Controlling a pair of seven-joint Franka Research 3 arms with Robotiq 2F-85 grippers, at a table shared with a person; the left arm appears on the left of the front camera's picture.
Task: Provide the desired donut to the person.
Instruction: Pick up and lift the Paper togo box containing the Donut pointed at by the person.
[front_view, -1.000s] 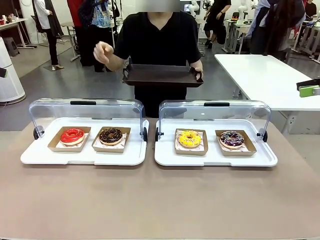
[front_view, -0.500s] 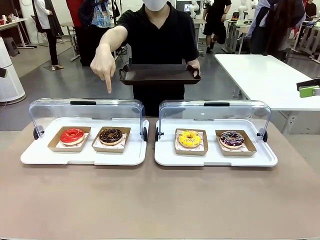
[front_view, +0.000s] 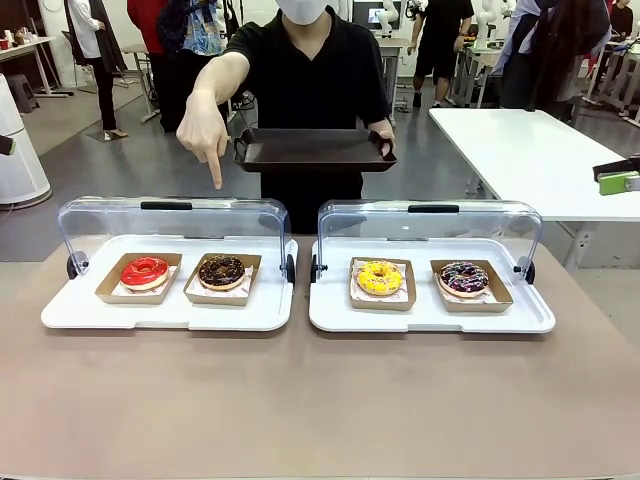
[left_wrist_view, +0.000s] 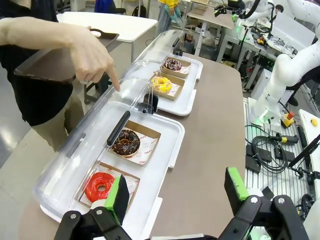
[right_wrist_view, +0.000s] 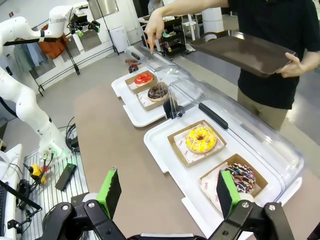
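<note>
Left gripper (left_wrist_view: 176, 192): black, two-finger, green pads; jaws spread and empty, hovering on the robot's side of the left white clear-lidded tray (front_view: 160, 318).
Right gripper (right_wrist_view: 169, 192): same build, spread and empty, well right of that tray.
Donut wanted: likely the chocolate-glazed ring donut (front_view: 222, 271) in that tray's right-hand card box; lid open for access.
Person (front_view: 310, 70): hand (front_view: 203, 128) points down above that tray, marking the choice; dark brown serving tray (front_view: 315, 152) waits beyond it.

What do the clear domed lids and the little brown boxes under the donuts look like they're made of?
Clear domed lids: probably glossy transparent plastic, see-through with glare. Little brown boxes: seemingly matte cardboard, thin folded walls.
</note>
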